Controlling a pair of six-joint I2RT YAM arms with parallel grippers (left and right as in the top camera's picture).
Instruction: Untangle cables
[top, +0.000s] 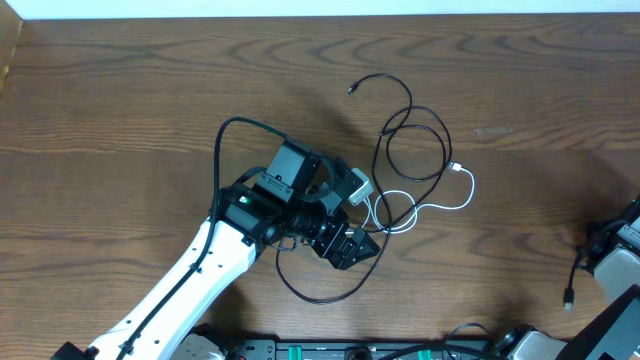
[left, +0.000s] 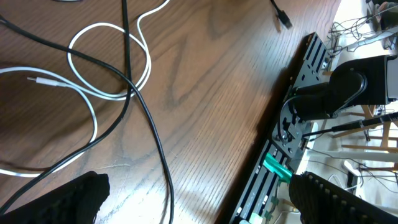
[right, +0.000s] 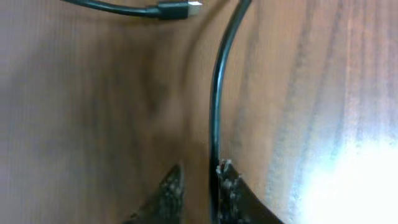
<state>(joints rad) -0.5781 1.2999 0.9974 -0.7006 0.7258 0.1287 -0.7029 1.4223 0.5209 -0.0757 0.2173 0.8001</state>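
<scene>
Overhead view with both wrist views. The left gripper sat at about 5 o'clock from the centre of the wooden table. Its jaws stood wide apart, one finger at 7 o'clock and the other at 5 o'clock of the left wrist view, with nothing between them but table and cable. The tangle lay toward 1 o'clock from that gripper. It was made up of black cables looping over one another, one free plug end pointing to 8 o'clock. A white cable coiled just beside the gripper, its plug at the 3 o'clock side of the loops. In the left wrist view a black strand crossed over the white coil. Another black loop ran beneath the gripper toward 6 o'clock.

Well apart, at the 3 to 4 o'clock edge of the table, lay the lone black cable. The right gripper was drawn narrow about it. The cord ran from 12 o'clock down between the fingers, against the 5 o'clock one, and its plug lay at 11 o'clock.
</scene>
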